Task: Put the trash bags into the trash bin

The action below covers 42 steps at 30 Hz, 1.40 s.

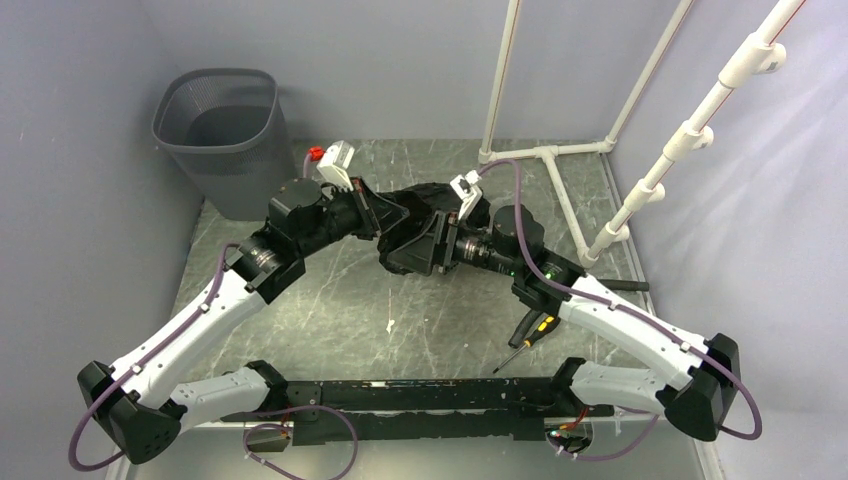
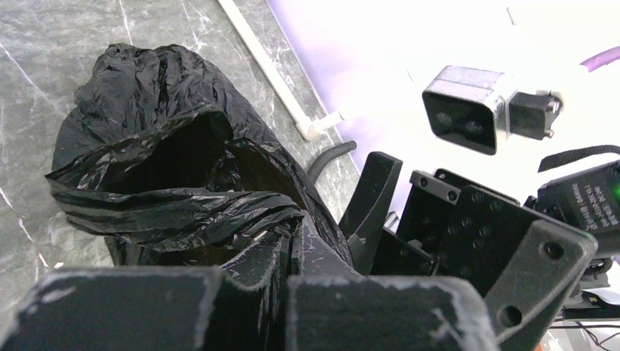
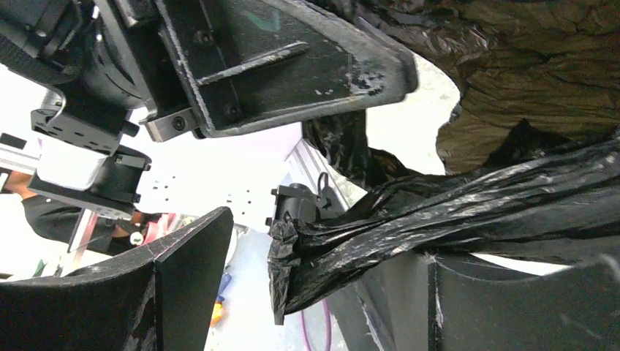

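Note:
One crumpled black trash bag [image 1: 437,203] hangs between my two grippers over the middle of the table. In the left wrist view its mouth gapes [image 2: 161,146] and my left gripper [image 2: 294,245] is shut on its bunched rim. My left gripper [image 1: 383,214] meets my right gripper [image 1: 418,250] at the bag. In the right wrist view my right gripper [image 3: 329,245] stands open, and a twisted strand of the bag [image 3: 453,212] lies across its right finger [image 3: 512,307] with a wide gap to the left one. The grey mesh trash bin [image 1: 215,130] stands upright at the far left.
A white pipe frame [image 1: 545,152] rises at the back right. A yellow-and-black screwdriver [image 1: 530,338] lies near the right arm, and a black hose [image 2: 329,157] lies beyond the bag. Grey walls close in on both sides.

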Available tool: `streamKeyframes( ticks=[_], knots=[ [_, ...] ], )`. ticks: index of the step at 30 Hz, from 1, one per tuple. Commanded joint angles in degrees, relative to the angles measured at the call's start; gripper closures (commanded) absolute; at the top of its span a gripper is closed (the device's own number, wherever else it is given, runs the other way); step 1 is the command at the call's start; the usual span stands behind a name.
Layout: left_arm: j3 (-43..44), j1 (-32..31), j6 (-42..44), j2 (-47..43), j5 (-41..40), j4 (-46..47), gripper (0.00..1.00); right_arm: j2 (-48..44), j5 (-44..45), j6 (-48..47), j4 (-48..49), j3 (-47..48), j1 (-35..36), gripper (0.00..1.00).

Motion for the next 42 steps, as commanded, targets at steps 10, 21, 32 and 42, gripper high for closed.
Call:
streamKeyframes(
  ticks=[10,21,32,42],
  knots=[
    [-1.3,0.0,-2.6,-0.5,0.3,4.6,0.98,-0.9,19.7,-4.5,19.2,-5.4,10.2,0.27],
    [-1.1,0.0,-2.3,-0.9,-0.5,4.1,0.98,3.4,40.9,-12.4,13.5,-1.7,15.8,0.5],
    [1.5,0.0,3.1,-2.1,-5.6,-4.6,0.98,-2.1,43.0,-15.5,0.7,-1.4,15.2,0.8],
    [8.6,1.8,14.0,0.0,-17.9,-26.2,0.97,-0.7,27.4,-9.3,-21.3,-2.0,-7.2,0.89]
  ],
)
